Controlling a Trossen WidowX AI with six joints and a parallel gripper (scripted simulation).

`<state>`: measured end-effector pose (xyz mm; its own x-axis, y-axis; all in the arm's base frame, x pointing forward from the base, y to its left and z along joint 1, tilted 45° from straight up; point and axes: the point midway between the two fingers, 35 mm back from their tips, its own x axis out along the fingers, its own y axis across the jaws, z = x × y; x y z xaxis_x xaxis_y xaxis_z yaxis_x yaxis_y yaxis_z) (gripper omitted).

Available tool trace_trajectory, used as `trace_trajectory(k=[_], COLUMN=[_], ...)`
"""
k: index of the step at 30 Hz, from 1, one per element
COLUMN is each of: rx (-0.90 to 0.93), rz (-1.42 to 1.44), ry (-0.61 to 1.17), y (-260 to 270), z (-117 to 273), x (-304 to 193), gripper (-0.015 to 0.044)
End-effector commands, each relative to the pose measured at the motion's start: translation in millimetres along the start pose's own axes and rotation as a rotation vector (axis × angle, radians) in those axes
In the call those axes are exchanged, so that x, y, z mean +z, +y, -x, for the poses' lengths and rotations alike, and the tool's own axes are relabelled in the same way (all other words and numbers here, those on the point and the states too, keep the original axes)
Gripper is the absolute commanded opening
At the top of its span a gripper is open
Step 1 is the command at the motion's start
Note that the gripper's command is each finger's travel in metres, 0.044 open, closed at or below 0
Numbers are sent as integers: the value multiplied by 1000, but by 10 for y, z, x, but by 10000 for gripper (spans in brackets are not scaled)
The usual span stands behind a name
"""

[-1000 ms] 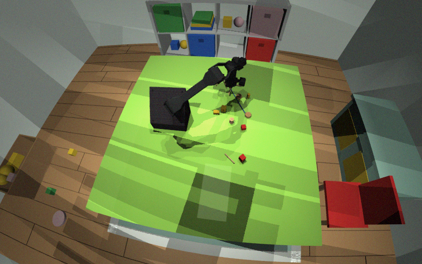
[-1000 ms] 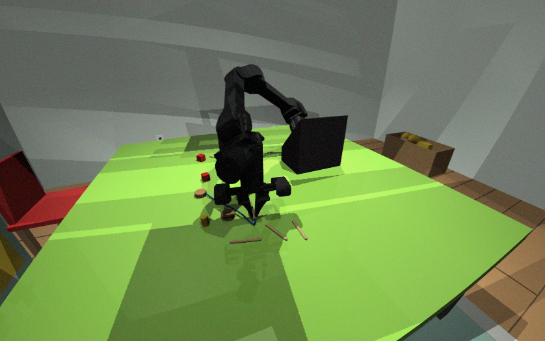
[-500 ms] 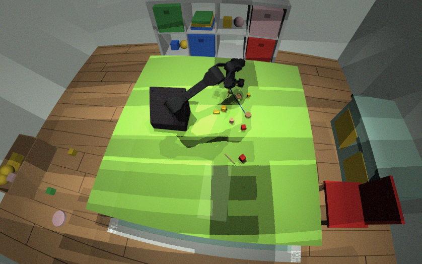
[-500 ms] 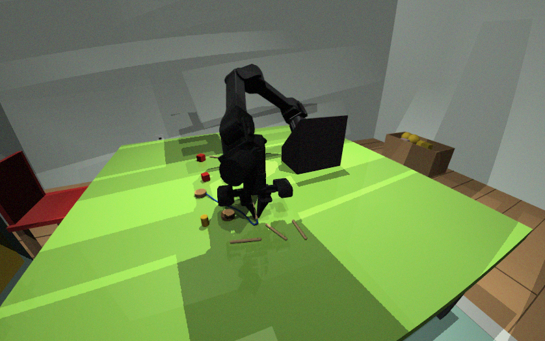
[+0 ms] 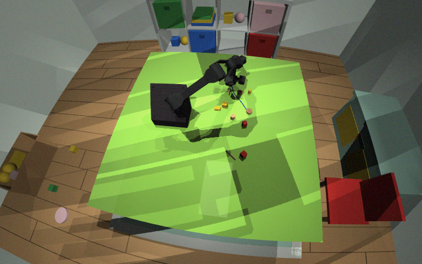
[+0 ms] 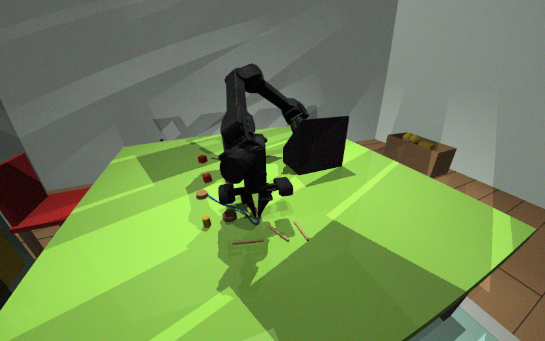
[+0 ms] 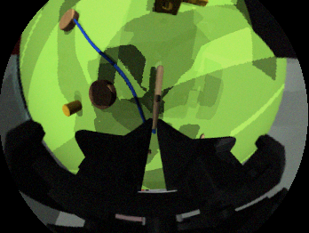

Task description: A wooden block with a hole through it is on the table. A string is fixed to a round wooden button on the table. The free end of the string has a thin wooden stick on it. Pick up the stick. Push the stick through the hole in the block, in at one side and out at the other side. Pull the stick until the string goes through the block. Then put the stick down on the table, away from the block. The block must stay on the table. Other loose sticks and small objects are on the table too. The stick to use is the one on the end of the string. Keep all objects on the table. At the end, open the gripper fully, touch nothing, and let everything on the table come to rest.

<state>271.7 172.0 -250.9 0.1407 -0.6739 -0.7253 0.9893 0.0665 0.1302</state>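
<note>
My gripper is shut on the string's stick, just above the table. The stick sticks out beyond the fingertips towards the block side in the wrist view. The blue string curves from the round button to the stick's end at the fingertips. A yellow-brown block with a round mark, seemingly the hole, stands on the table, apart from the stick. The arm hides it in the exterior view.
A dark round disc and a yellow cylinder lie beside the string. Loose sticks lie near the gripper. A yellow piece is beside the block. Red cubes lie farther off.
</note>
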Motion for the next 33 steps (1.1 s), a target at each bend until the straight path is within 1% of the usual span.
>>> trace_trajectory(k=[1,33], rx=[0,-1], rz=[3,4], ry=[-8,-8], y=[4,18], z=[-21,-19], x=[78,475], gripper=[0,0])
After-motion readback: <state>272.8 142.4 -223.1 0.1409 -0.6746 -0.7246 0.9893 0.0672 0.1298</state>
